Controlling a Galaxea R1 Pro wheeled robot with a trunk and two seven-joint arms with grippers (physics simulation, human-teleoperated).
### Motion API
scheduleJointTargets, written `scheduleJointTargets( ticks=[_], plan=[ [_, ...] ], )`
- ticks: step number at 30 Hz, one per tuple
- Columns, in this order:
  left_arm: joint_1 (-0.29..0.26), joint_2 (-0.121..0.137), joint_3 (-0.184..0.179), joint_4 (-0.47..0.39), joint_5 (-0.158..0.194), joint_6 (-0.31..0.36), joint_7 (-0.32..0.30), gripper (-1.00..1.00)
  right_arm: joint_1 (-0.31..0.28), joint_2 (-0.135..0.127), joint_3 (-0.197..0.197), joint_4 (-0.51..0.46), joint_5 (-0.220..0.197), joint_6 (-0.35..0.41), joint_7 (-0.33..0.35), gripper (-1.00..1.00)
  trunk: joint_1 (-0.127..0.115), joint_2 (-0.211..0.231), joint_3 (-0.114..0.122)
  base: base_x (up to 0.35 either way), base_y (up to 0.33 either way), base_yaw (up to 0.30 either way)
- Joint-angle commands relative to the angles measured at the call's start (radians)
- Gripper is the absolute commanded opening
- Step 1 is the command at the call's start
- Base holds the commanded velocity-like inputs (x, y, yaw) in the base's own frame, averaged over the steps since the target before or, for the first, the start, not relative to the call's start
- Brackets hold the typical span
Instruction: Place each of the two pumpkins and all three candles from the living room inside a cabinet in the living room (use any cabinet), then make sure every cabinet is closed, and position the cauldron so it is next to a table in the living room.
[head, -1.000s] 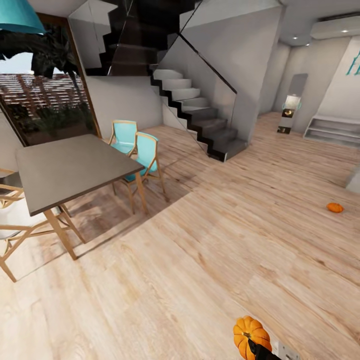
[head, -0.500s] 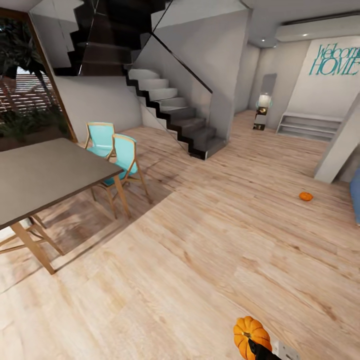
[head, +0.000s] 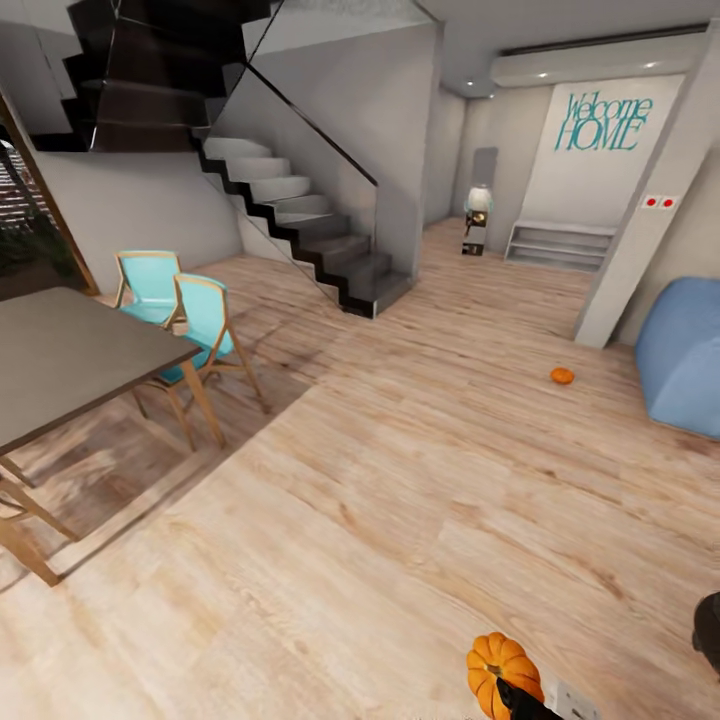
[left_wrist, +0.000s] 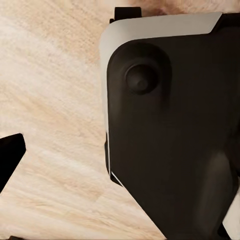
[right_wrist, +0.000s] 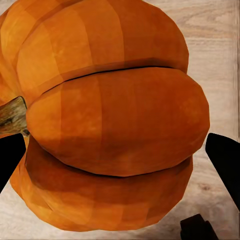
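Observation:
One orange ribbed pumpkin (head: 500, 665) hangs low in the head view, with my right gripper (head: 512, 690) shut on it above the wooden floor. The right wrist view shows this pumpkin (right_wrist: 110, 120) up close, its stem off to one side, pressed between two dark fingertips (right_wrist: 225, 160). A second pumpkin (head: 562, 375) lies on the floor far ahead to the right, near a grey pillar. In the left wrist view, one dark fingertip (left_wrist: 9, 157) of my left gripper shows over the floor beside a black and white robot part (left_wrist: 170, 130). The candles, cabinet and coffee table are out of view.
A dark dining table (head: 60, 360) with turquoise chairs (head: 195, 325) stands at the left. A staircase (head: 290, 215) rises behind it. A grey pillar (head: 640, 220) and a blue beanbag (head: 685, 355) are at the right. A dark rounded shape (head: 710, 630) pokes in at the right edge.
The head camera has swung to the right, so the whole scene slid left; the beanbag and the dark shape came into view. The pumpkin stays held in my right gripper.

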Motion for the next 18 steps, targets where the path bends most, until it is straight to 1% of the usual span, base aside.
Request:
scheduleJointTargets(
  ticks=[1, 6, 10, 13, 15, 18],
  plan=[
    [0.000, 0.002, -0.006, -0.002, 0.007, 0.005, 0.000, 1.00, -0.001, 0.000, 0.007, 0.002, -0.011, -0.004, 0.004, -1.00, 0.000, -0.001, -0.001, 0.000, 0.000, -0.264],
    [0.001, -0.009, -0.008, -0.002, 0.011, 0.005, -0.002, 1.00, -0.001, 0.001, 0.007, 0.002, -0.011, -0.004, 0.004, -1.00, 0.000, -0.001, -0.001, 0.000, 0.000, -0.264],
    [0.000, -0.007, -0.005, -0.009, 0.008, -0.001, -0.008, 1.00, -0.001, 0.000, 0.007, 0.002, -0.011, -0.004, 0.004, -1.00, 0.000, -0.001, -0.001, 0.000, 0.000, -0.264],
    [-0.008, 0.008, -0.005, -0.015, 0.005, -0.004, -0.011, 1.00, -0.001, 0.001, 0.007, 0.002, -0.011, -0.004, 0.004, -1.00, 0.000, -0.001, -0.001, 0.000, 0.000, -0.264],
    [-0.016, 0.032, -0.005, -0.028, 0.001, -0.005, -0.005, 1.00, -0.001, 0.001, 0.007, 0.002, -0.011, -0.004, 0.004, -1.00, 0.000, -0.001, -0.001, 0.000, 0.000, -0.264],
    [-0.077, 0.075, -0.005, -0.106, -0.002, -0.003, 0.000, 1.00, -0.001, 0.001, 0.007, 0.002, -0.011, -0.005, 0.004, -1.00, 0.000, -0.001, -0.001, 0.100, 0.000, -0.264]
  ],
)
